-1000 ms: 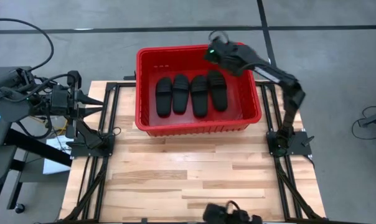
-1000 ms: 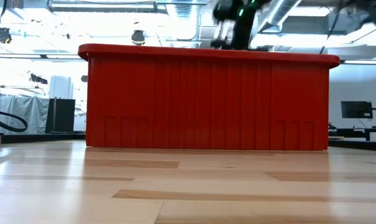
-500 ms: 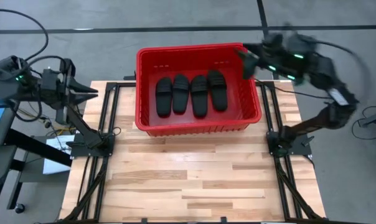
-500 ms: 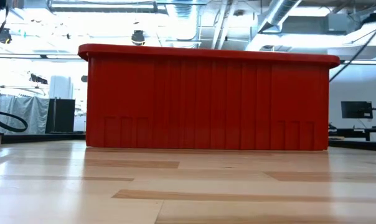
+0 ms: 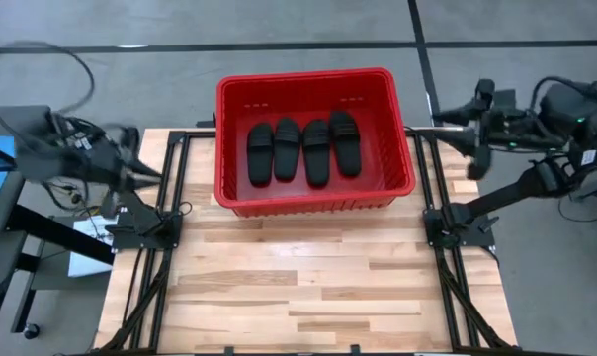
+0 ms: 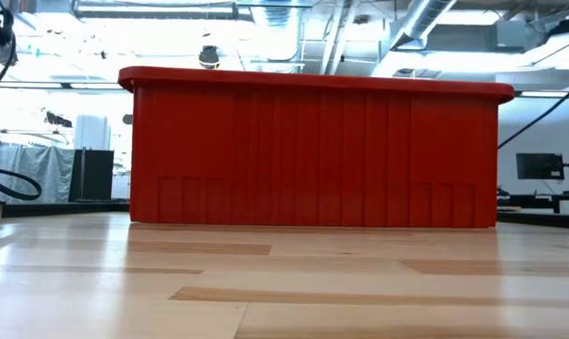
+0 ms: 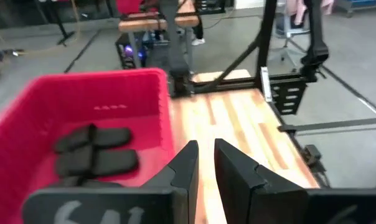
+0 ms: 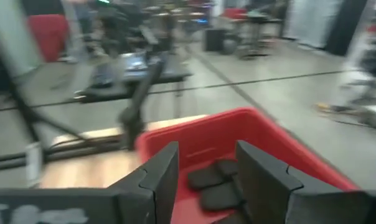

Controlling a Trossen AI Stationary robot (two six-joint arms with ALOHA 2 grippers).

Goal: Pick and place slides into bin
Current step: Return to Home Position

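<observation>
Table (image 5: 308, 287): red bin (image 5: 313, 77) at its far edge, all 4 slides (image 5: 303, 150) side by side on bin floor, so placing looks done. Left gripper (image 7: 205, 146) out past table's left side, fingers nearly closed, empty; right gripper (image 8: 206, 146) off right of bin, fingers apart, empty. For homing: fold both arms slow, stay clear of bin rim
</observation>
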